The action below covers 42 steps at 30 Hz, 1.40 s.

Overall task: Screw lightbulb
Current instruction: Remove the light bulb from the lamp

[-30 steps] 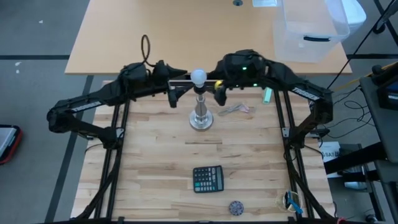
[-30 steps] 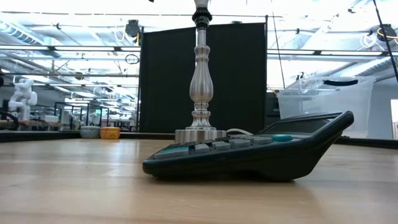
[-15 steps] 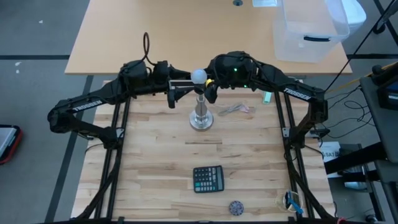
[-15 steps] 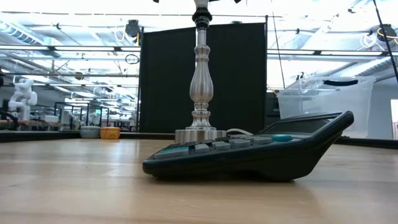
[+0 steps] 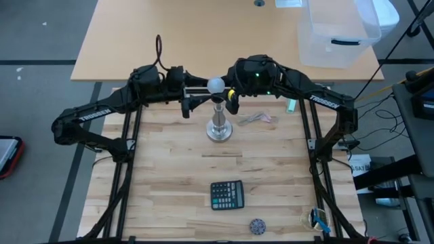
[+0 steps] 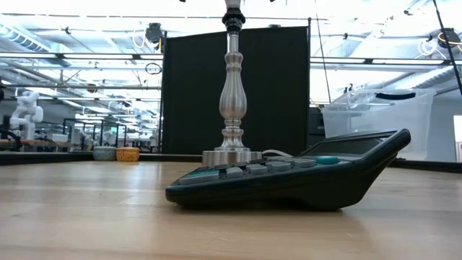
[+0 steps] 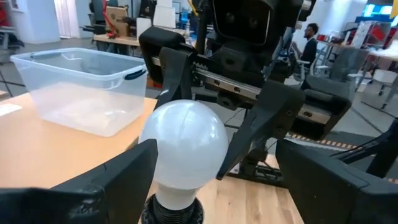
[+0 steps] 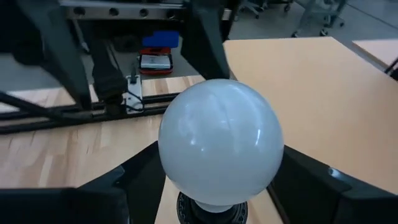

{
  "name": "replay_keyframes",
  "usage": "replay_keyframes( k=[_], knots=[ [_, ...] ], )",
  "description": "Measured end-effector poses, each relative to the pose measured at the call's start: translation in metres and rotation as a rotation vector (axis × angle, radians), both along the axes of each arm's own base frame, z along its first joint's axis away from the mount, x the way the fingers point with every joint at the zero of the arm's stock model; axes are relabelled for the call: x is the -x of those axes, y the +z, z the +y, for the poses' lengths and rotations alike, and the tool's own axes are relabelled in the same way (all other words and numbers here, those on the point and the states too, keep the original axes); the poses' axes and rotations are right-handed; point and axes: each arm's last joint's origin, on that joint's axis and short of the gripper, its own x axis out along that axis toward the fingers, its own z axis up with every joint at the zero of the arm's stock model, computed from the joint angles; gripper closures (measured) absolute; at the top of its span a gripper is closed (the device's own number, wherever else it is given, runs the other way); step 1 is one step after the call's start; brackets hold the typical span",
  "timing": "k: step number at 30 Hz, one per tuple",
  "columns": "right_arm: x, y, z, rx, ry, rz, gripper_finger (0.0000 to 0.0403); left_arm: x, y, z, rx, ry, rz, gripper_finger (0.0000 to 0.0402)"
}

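The lightbulb (image 5: 216,84), a frosted white globe, stands upright with its base in the dark socket on top of the silver lamp stand (image 5: 219,129). The stand's round foot rests on the table (image 6: 232,154). My right gripper (image 5: 229,93) comes from the table's right, slanting slightly down, and is shut on the globe (image 8: 221,143). My left gripper (image 5: 196,95) comes level from the table's left. It is open, with one finger on either side of the globe (image 7: 183,146), and I see no contact. My right gripper pinches the globe's two opposite sides (image 8: 169,158) between its two fingers (image 8: 134,180), at about the widest part. The fingers come from the table's right, slanting slightly downward. The bulb stays upright in the stand's socket (image 8: 211,211).
A dark calculator (image 5: 226,194) lies near the front middle, with a small round object (image 5: 257,225) in front of it. Small silvery items (image 5: 258,118) and a green item (image 5: 291,103) lie right of the stand. A clear plastic bin (image 5: 339,30) stands on the far table.
My right gripper has moved toward the table's left and slightly down, up to the lightbulb, so that its fingers now flank the globe. The bulb and the stand have stayed where they were.
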Motion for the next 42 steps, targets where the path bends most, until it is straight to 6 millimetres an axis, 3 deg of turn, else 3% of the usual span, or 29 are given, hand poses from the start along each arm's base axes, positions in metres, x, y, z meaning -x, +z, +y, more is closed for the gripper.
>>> replay_keyframes(
  k=[15,36,42],
  knots=[
    [0.008,-0.004,-0.013,0.217,0.154,0.118,0.0145,-0.022,-0.009,-0.006,0.069,-0.061,-0.011,0.0069],
    [0.009,-0.006,-0.021,0.516,0.315,0.202,0.0152,-0.023,-0.018,-0.006,0.085,-0.027,0.075,0.0069],
    [0.007,-0.005,-0.022,0.571,0.313,0.207,0.0154,-0.026,-0.032,-0.004,0.119,0.010,0.179,0.0069]
  ],
)
